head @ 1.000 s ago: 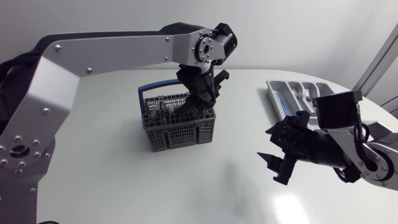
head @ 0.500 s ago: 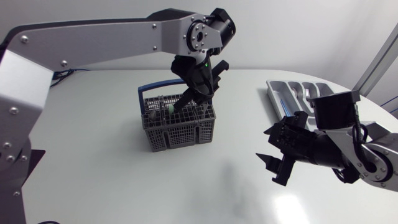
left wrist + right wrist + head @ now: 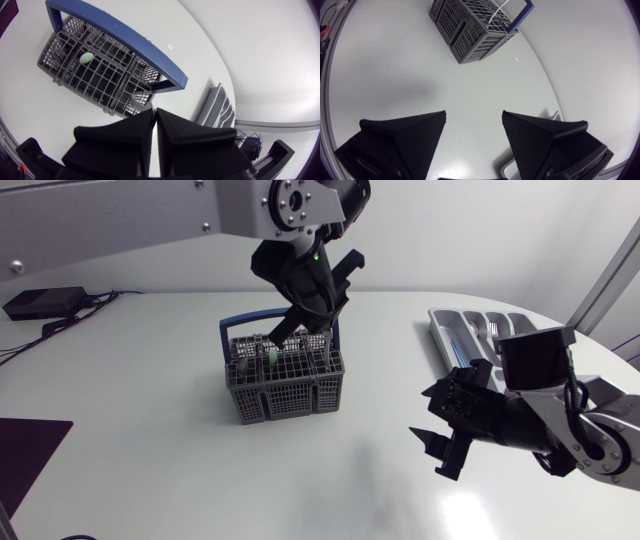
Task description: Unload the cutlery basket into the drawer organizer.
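The grey cutlery basket (image 3: 285,385) with its blue handle (image 3: 235,322) stands mid-table. A green-tipped piece (image 3: 268,358) and a thin silver piece (image 3: 496,16) stick up in it. My left gripper (image 3: 285,325) hangs just above the basket's back rim, pointing down at it. In the left wrist view its fingers (image 3: 155,111) stand open by only a narrow slit, with the thin silver piece held at their tips, and the basket (image 3: 100,70) lies ahead of them. My right gripper (image 3: 432,435) (image 3: 474,116) is open and empty, low over bare table right of the basket. The grey drawer organizer (image 3: 470,330) lies at the back right.
A black box with cables (image 3: 40,302) lies at the table's far left, and a dark mat (image 3: 30,450) at the left front edge. The organizer (image 3: 217,107) holds some silver cutlery. Bare tabletop lies between the basket and my right arm.
My left arm has lifted, taking its gripper from down inside the basket's top to just above it. The right arm has barely moved.
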Available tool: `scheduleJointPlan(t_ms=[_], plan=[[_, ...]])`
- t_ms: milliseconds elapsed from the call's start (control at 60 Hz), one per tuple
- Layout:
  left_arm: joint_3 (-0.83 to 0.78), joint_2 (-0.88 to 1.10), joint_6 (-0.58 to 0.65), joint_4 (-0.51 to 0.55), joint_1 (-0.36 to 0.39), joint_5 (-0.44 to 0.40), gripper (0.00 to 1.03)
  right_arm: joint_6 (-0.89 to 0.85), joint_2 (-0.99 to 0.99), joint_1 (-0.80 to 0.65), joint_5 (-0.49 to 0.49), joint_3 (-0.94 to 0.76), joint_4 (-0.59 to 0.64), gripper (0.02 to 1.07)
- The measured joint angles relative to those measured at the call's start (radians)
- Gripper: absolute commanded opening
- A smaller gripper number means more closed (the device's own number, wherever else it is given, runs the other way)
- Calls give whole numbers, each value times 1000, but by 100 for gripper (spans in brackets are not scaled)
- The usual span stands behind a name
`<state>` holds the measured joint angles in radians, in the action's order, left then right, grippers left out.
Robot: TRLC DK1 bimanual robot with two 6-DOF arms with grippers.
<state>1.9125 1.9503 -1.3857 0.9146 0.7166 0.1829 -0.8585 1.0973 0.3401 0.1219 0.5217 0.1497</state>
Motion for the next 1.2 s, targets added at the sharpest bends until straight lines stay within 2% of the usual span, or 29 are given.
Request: scheduleJointPlan(t_ms=[650,1017,1200], plan=[[-74,-147,-10,-12,37,-15,4,84,-37,18,-13,5,2,83],[-108,-195,-32,-50,59,-106,4,297,-64,19,119,140,17,83],[-140,-195,-40,-79,83,-163,4,401,-4,45,144,174,-40,81]])
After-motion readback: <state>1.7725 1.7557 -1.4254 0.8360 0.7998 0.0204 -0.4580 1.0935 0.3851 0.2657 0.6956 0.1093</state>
